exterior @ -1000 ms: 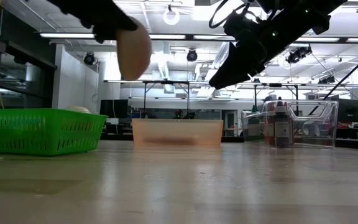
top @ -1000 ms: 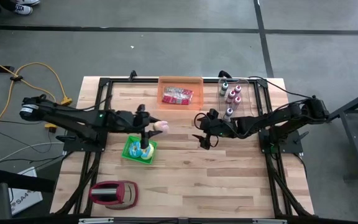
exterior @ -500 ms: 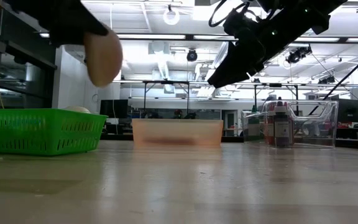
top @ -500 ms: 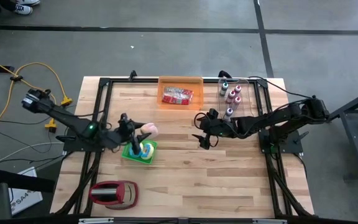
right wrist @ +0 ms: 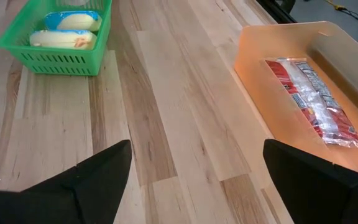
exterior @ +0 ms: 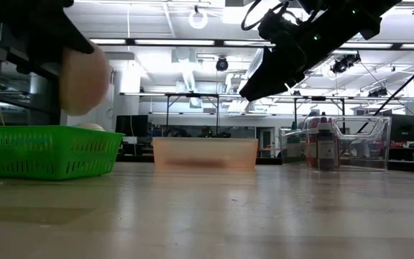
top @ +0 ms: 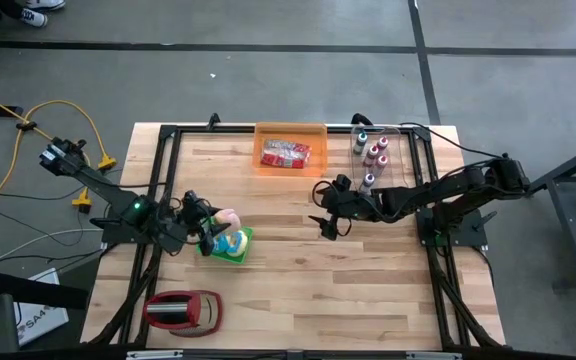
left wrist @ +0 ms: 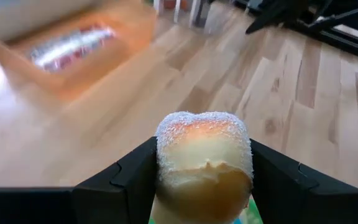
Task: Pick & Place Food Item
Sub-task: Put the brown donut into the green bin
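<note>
Left gripper (left wrist: 204, 177) pinching sugared pastry (left wrist: 204, 163) above green basket (top: 223, 243) at table's left; right gripper (top: 330, 212) spread wide, hovering mid-table near orange bin (top: 290, 150).

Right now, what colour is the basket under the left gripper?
Bright green; the basket shows best in the right wrist view, with pale wrapped food inside.
</note>
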You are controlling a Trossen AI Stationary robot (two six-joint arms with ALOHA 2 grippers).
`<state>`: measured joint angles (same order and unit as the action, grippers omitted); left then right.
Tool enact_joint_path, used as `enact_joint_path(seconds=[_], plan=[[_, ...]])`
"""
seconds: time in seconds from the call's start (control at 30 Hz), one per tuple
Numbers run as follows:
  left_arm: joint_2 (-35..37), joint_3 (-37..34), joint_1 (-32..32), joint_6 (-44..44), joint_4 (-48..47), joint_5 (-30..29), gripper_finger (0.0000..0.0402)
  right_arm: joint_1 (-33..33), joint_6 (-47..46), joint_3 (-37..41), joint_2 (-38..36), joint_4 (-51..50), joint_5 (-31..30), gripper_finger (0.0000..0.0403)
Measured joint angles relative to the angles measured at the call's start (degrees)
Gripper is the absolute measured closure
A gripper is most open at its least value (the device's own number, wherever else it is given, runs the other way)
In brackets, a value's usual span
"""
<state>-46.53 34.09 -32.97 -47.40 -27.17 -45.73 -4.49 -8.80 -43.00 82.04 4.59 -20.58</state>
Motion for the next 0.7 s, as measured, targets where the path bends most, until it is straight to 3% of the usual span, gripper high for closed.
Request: enact_joint_path(seconds=[0.47,0.7], plan=[[3.9,3.3,7.1,-7.8,-15.6,15.7,0.0193,0.0,0.0,0.0,0.0,0.4,0.0,0.0050],[2.2,4.0,13.0,-9.2,-18.4,27.4,0.0193,0.0,0.0,0.0,0.0,0.4,0.0,0.0050]])
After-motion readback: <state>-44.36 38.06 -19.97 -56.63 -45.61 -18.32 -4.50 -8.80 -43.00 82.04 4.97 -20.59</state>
